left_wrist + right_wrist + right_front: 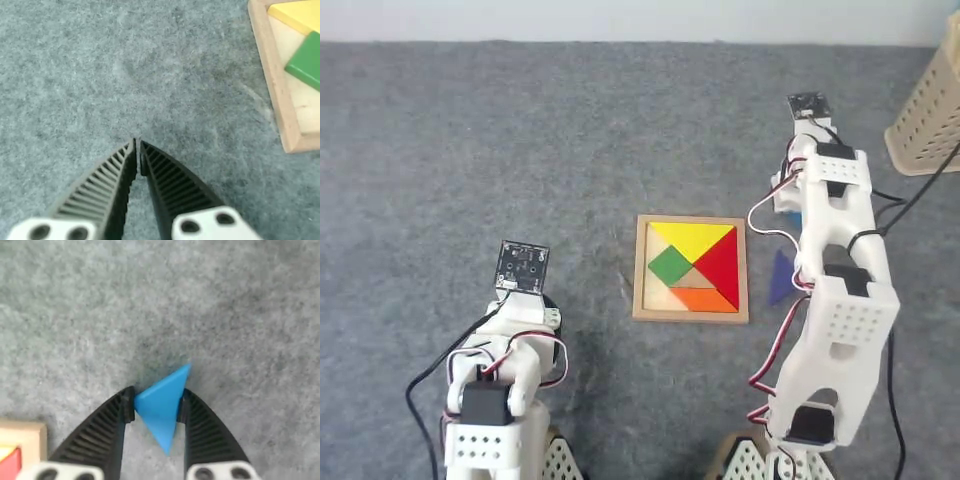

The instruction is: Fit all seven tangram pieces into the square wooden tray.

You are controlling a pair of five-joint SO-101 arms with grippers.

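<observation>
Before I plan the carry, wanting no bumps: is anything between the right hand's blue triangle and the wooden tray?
Nothing visible blocks the way from the light blue triangle in the right hand to the square wooden tray. A flat dark blue piece lies by the tray's right rim, slightly off that line.

You have a grey felt-like mat spread across the whole work surface. At its far right edge you see a beige perforated basket, partly cut off. A pale strip runs behind the mat.
</observation>
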